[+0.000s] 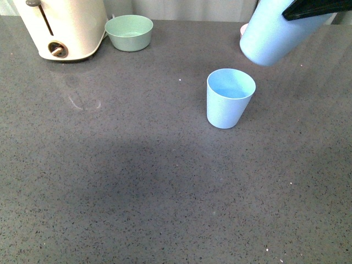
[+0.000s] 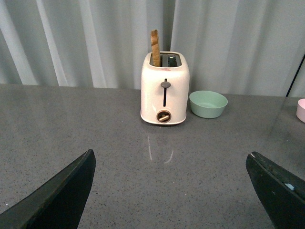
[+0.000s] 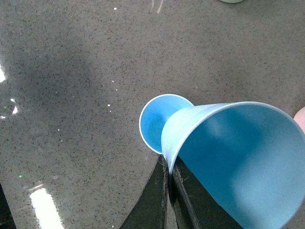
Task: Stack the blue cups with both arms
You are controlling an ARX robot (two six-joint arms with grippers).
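One blue cup [image 1: 230,98] stands upright on the grey counter, right of centre. My right gripper [image 1: 316,6] is shut on the rim of a second blue cup [image 1: 278,33], held tilted in the air up and to the right of the standing one. In the right wrist view the held cup [image 3: 238,162] is pinched at its rim by my gripper [image 3: 167,168], with the standing cup [image 3: 157,121] below and behind it. My left gripper [image 2: 171,191] is open and empty above bare counter; no cup shows in its view.
A cream toaster [image 1: 63,27] stands at the far left, with a slice in it in the left wrist view [image 2: 164,88]. A green bowl [image 1: 129,32] sits beside it. A pink bowl [image 2: 301,109] lies at the back, right of centre.
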